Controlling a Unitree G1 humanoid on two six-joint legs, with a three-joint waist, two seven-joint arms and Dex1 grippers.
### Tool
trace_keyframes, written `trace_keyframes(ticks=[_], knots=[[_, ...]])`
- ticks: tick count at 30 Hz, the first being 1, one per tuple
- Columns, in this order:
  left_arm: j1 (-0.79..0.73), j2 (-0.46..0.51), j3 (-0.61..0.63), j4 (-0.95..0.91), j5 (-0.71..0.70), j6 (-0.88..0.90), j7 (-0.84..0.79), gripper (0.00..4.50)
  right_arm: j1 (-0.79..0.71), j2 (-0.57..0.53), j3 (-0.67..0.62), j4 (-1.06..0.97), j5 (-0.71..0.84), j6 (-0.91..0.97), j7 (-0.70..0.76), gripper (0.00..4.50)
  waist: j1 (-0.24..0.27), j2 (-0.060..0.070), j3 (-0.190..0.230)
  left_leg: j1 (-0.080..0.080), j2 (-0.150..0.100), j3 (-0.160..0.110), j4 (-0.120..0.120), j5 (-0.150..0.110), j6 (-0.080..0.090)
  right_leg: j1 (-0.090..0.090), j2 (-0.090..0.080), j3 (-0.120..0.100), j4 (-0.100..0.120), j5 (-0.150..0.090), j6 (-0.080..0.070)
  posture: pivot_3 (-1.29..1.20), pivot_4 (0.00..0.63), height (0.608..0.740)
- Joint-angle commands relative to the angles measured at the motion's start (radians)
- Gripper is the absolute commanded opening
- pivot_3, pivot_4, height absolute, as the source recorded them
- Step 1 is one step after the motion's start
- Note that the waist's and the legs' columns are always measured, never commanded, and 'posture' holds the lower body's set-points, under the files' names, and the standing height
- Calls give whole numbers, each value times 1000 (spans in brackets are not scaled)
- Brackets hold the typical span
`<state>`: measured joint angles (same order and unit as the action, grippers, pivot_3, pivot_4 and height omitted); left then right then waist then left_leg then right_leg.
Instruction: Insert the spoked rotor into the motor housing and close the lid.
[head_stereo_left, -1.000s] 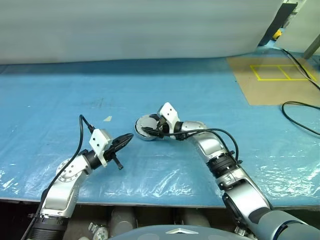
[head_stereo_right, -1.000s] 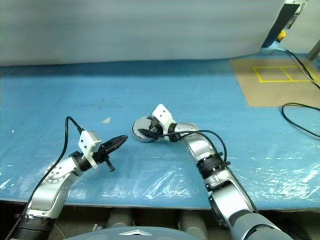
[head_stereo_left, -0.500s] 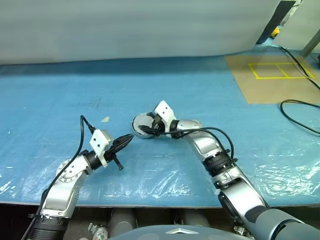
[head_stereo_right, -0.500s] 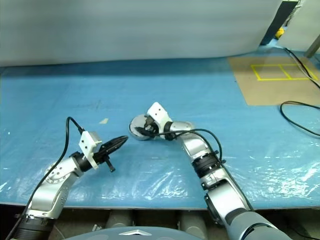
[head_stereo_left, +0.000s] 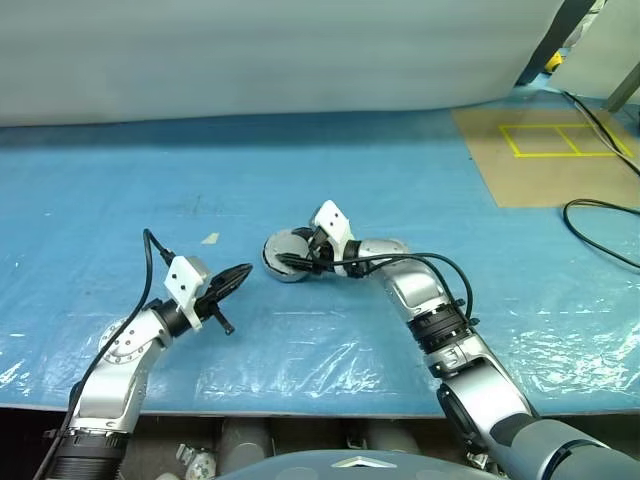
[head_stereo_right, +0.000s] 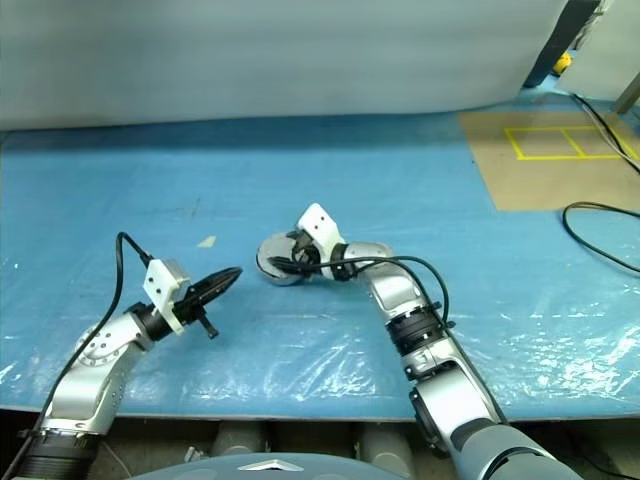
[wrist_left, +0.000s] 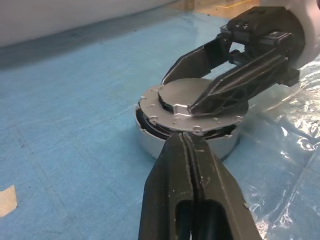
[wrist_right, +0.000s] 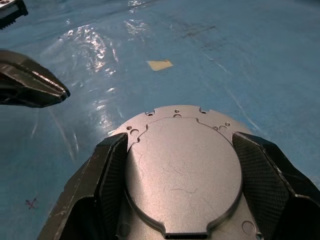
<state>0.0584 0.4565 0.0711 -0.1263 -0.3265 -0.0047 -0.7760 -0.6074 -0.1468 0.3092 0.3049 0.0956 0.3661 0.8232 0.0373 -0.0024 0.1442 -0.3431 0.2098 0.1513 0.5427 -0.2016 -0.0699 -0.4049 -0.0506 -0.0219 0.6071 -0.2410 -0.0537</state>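
Observation:
The round grey motor housing (wrist_left: 150, 145) stands on the blue sheet at the table's middle. A flat grey lid (wrist_right: 180, 165) with a raised centre plate lies on top of it, slightly askew, with a dark gap under one edge. My right gripper (head_stereo_left: 283, 260) reaches in from the right, shut on the lid's raised plate with one finger on each side. My left gripper (head_stereo_left: 245, 270) hovers a little to the left of the housing, shut and empty, pointing at it. The spoked rotor is hidden.
A small scrap of tape (head_stereo_left: 214, 238) lies on the sheet left of the housing. A brown board with yellow lines (head_stereo_left: 545, 160) and a black cable (head_stereo_left: 600, 215) sit at the far right. A grey sheet backs the table.

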Motion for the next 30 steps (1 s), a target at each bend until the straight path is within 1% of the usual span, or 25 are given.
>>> trace_keyframes(ticks=[1, 10, 14, 17, 23, 30], knots=[[6, 9, 23, -4, -5, -29, -3, 0, 37, -36, 76, -22, -31, 1, 68, 2946, 1, 0, 0, 0, 0, 0, 0, 0, 0, 0, 0, 0, 0, 0, 0, 0, 150, 740], [9, 7, 25, 23, -3, -55, -7, 0, 74, -98, 147, -101, -25, 15, 189, 2946, 1, 0, 0, 0, 0, 0, 0, 0, 0, 1, 0, 0, 0, -1, -1, 0, 150, 740], [23, 7, 30, 23, -10, -67, -12, 0, 66, -57, 98, -73, -27, 1, 109, 2946, -1, 0, 0, 0, 0, 0, 0, 0, 0, 1, 0, 0, 0, -1, -2, 0, 150, 740], [38, 4, 29, 11, -23, -75, -23, 0, 70, -29, 56, -74, -6, 29, 69, 2946, -4, 0, 0, 0, 1, 0, 1, 0, 0, 1, 1, 0, 1, -1, -3, 0, 150, 740], [84, 1, 28, -24, -48, -95, -48, 0, 107, -22, 20, -140, 42, 139, 54, 2946, 1, 0, 0, 1, 2, 0, 3, 0, 0, 3, 1, 0, 1, -1, -3, 0, 150, 740], [130, 16, 31, -22, -48, -119, -77, 0, 114, -9, 25, -216, 81, 237, 30, 2946, 2, 0, 0, 1, 2, 0, 1, 0, 0, 2, 1, 0, 0, -1, -3, 0, 150, 740]])
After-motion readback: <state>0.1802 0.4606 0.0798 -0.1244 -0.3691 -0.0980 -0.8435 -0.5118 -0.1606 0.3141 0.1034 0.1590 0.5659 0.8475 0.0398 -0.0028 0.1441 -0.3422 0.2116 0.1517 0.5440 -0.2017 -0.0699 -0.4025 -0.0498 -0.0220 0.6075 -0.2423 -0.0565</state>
